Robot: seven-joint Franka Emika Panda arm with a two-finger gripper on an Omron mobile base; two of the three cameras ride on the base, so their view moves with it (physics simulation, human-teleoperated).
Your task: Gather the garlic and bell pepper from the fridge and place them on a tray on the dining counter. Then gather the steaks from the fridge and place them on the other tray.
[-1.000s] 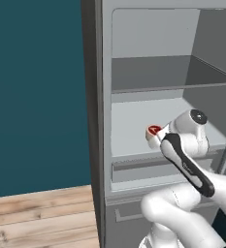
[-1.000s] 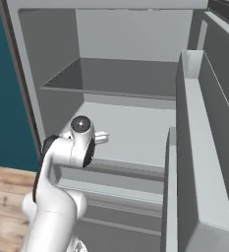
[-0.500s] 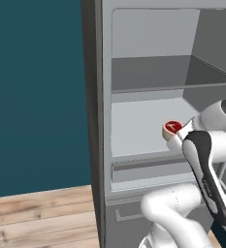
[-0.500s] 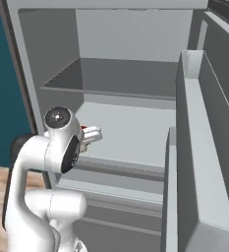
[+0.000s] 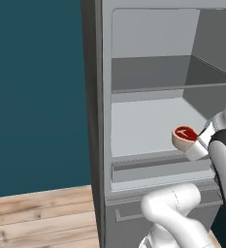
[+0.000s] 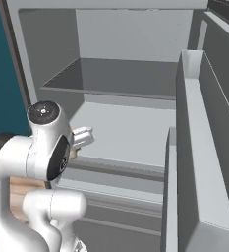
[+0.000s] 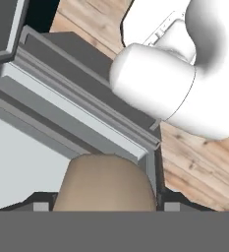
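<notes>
The tall grey steel fridge (image 5: 148,126) stands open; the front lip of its pale grey shelf (image 7: 81,123) lies just beyond the jaws, with bare shelf further in and the door bins to the right. The raw red steak with a cream fat rim (image 5: 185,137) sits between the jaws. The two-finger gripper (image 7: 103,204) grasps it, jaws partly spread around the cut.

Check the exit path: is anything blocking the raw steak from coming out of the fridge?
Nothing visible does. The raw red steak with the cream fat rim sits in the jaws at the front edge of the pale grey lower shelf of the grey steel fridge; the door stands open.
</notes>
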